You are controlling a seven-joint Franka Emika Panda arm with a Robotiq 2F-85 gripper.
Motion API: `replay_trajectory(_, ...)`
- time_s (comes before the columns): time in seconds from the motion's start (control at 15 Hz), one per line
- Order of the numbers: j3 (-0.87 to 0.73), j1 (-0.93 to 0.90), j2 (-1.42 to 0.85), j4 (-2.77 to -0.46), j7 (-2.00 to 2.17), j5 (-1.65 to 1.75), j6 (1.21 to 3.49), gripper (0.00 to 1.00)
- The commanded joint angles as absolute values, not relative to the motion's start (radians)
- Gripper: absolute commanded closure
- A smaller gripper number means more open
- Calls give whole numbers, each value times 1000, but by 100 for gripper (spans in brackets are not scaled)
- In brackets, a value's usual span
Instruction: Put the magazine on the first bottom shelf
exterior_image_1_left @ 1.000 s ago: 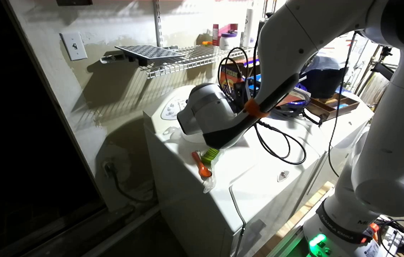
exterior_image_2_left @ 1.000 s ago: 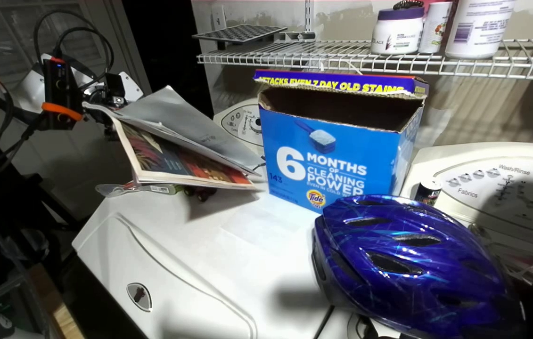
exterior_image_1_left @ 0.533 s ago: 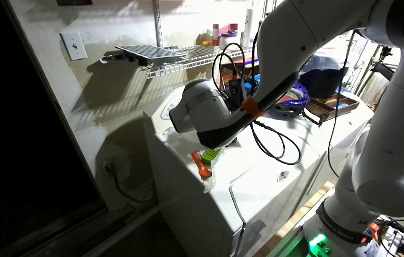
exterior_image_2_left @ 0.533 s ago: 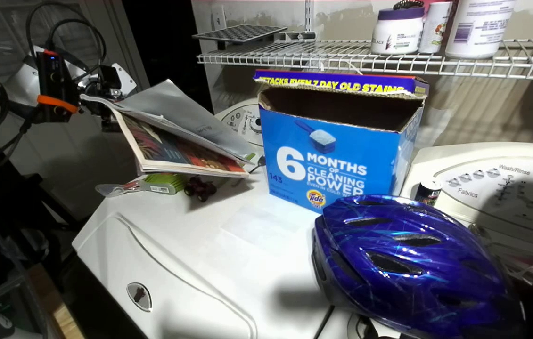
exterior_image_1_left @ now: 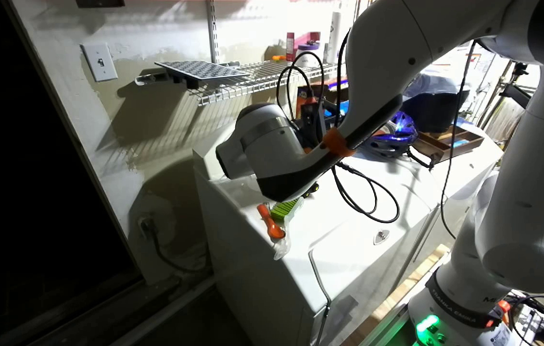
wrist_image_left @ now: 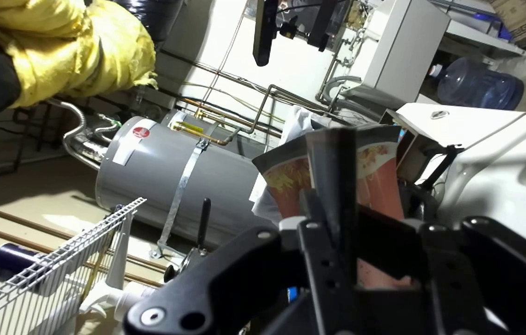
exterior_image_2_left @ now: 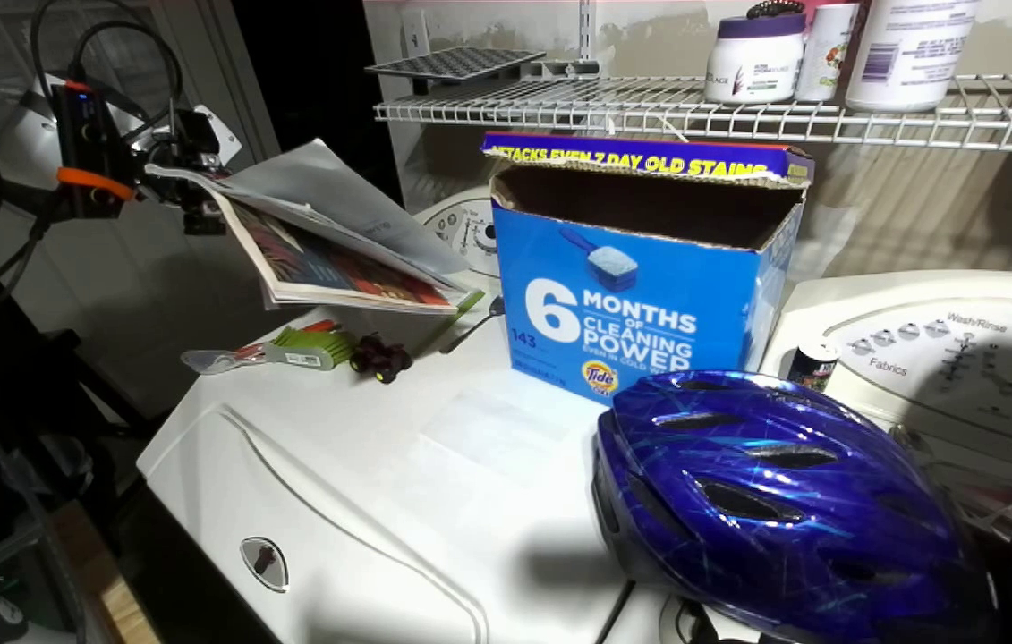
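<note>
Magazine (exterior_image_2_left: 335, 268): in the air over the appliance, held at one end, its far end tilted downward and its pages fanned apart; not yet on any shelf.
Gripper (exterior_image_2_left: 201, 183): clamped on that end of the magazine; the pick-up looks done.
White appliance (exterior_image_2_left: 380, 456): beneath the magazine, which appears free of its top; a green brush (exterior_image_2_left: 309, 349) and a small toy vehicle (exterior_image_2_left: 380, 360) rest there.
Wire shelf (exterior_image_2_left: 613, 122): probably the goal, shown in both exterior views, bearing a dark perforated panel (exterior_image_2_left: 461, 63) and a purple-lidded jar (exterior_image_2_left: 754, 63); the magazine is apart from it and seems lower.
Detergent box (exterior_image_2_left: 640, 295): near the magazine's far end, likely hindering a low approach.
Shelf work left: raise the magazine past the front rail, carry it across, lay it down, let go, back away; I judge the task roughly midway.
</note>
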State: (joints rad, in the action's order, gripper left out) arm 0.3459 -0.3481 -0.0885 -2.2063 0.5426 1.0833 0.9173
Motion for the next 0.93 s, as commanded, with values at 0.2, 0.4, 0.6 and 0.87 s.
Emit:
replay_trajectory(0.2,360,-371,-90,-2160,516,1181,868,97)
replay_trajectory(0.4,358,-371,-87,-2150,517,1223,868,97)
replay_trajectory(0.6,357,-370,-85,-2137,514,1258,862,97)
replay_trajectory(0.87,354,-367,-77,-2116,503,1290,852,97)
